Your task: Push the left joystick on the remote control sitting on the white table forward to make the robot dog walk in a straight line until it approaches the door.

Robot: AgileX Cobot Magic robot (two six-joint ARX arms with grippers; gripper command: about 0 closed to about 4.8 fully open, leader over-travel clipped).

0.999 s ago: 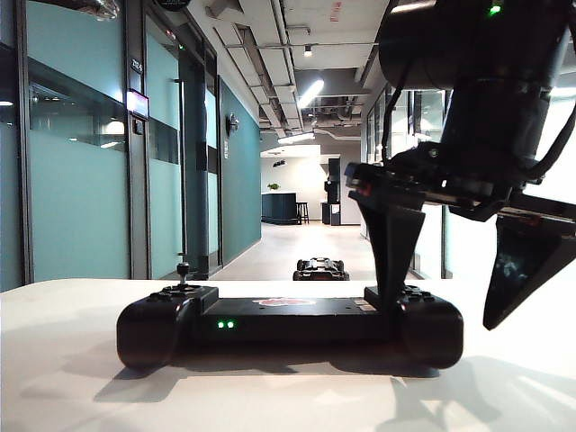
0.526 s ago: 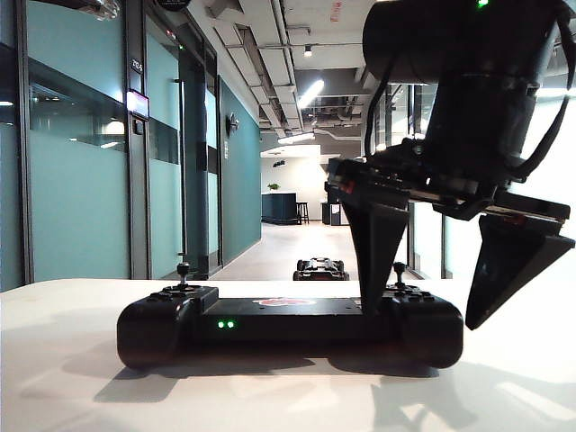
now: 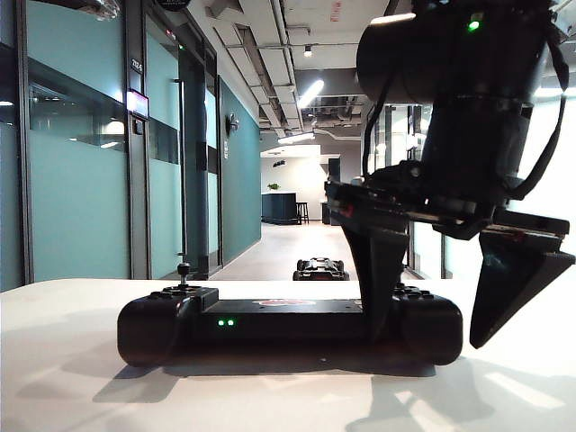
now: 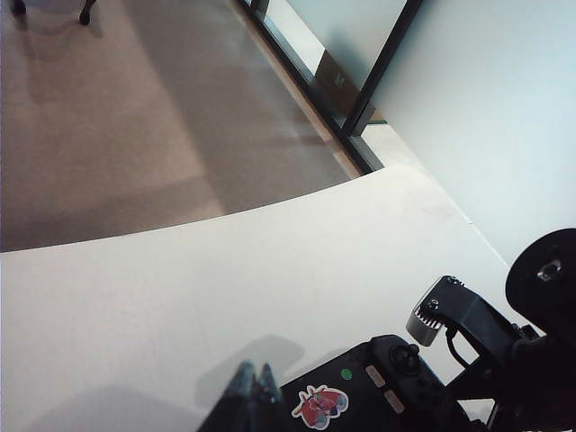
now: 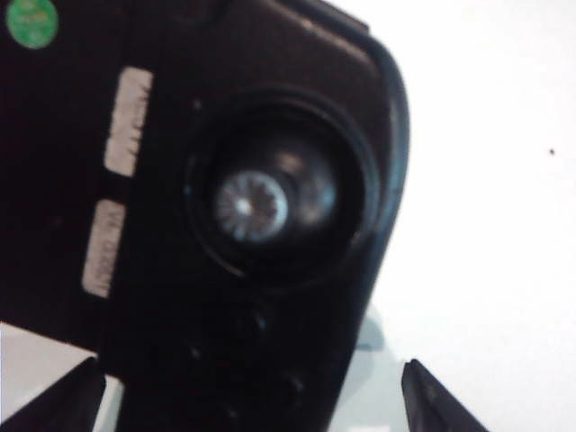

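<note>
The black remote control (image 3: 288,319) lies on the white table (image 3: 54,360) with two green lights lit. Its left joystick (image 3: 184,270) stands upright and untouched. My right gripper (image 3: 427,340) is open and straddles the controller's right end, one finger on each side. In the right wrist view the right thumbstick (image 5: 252,207) sits directly below, between the open right gripper (image 5: 247,409) fingertips (image 5: 441,400). My left gripper (image 4: 255,396) is shut, its tips high above the table. The robot dog (image 3: 320,268) stands far down the corridor floor.
A long corridor runs beyond the table, with teal glass walls and dark-framed doors (image 3: 193,162) along its left side. The right arm's bulky wrist (image 3: 468,108) fills the upper right of the exterior view. The table's far edge (image 4: 180,229) curves above brown floor.
My right gripper has shifted left and sunk lower over the controller's right end. Its near finger now hides the right thumbstick. The left joystick, controller and robot dog have not moved.
</note>
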